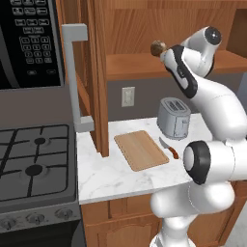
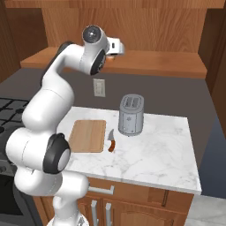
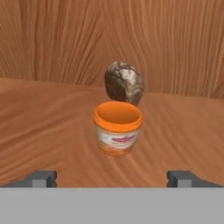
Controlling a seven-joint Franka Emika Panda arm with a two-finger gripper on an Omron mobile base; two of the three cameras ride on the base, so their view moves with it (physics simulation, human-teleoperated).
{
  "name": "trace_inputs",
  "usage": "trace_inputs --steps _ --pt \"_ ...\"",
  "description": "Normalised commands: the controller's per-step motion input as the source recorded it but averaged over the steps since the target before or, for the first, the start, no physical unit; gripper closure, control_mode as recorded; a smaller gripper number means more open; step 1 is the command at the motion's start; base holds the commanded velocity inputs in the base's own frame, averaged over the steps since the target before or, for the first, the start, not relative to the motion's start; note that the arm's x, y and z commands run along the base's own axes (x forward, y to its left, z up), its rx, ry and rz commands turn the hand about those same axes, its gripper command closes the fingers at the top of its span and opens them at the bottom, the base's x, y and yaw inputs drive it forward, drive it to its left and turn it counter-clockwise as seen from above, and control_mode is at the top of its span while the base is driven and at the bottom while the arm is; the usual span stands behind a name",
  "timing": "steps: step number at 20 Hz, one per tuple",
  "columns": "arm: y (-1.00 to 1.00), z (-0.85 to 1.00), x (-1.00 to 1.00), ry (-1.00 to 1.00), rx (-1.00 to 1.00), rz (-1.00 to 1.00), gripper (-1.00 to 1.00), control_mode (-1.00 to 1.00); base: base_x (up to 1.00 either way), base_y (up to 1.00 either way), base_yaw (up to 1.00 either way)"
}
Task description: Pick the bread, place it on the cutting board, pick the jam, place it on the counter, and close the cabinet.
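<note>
In the hand view, the jam, a squat orange jar, stands on the wooden shelf of the cabinet. The bread, a dark speckled chunk, sits just behind it against the back panel. My gripper is open in front of the jar, and its fingertips stand wide apart, touching nothing. From the left base view, the bread shows on the shelf beside my raised hand. The cabinet door stands open. The cutting board lies bare on the counter below.
A grey toaster stands at the back of the counter, right of the board. An orange-handled knife lies between them. The open door's grey bar handle juts out on the left. A stove adjoins the counter, with a microwave above.
</note>
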Motion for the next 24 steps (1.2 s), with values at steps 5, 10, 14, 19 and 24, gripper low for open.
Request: trace_inputs --steps 5,10,14,19,24 --pt "0.00 0.00 0.31 0.03 0.00 0.00 -1.00 -1.00 0.00 0.00 0.00" --pt "0.00 0.00 0.39 0.00 0.00 0.00 -1.00 -1.00 0.00 0.00 0.00" --pt "0.00 -0.02 0.30 0.00 0.00 0.00 -1.00 -1.00 0.00 0.00 0.00" --pt "0.00 -0.10 0.15 0.03 0.00 0.00 -1.00 -1.00 0.00 0.00 0.00" --pt "0.00 -0.11 0.08 0.04 0.00 0.00 -1.00 -1.00 0.00 0.00 0.00"
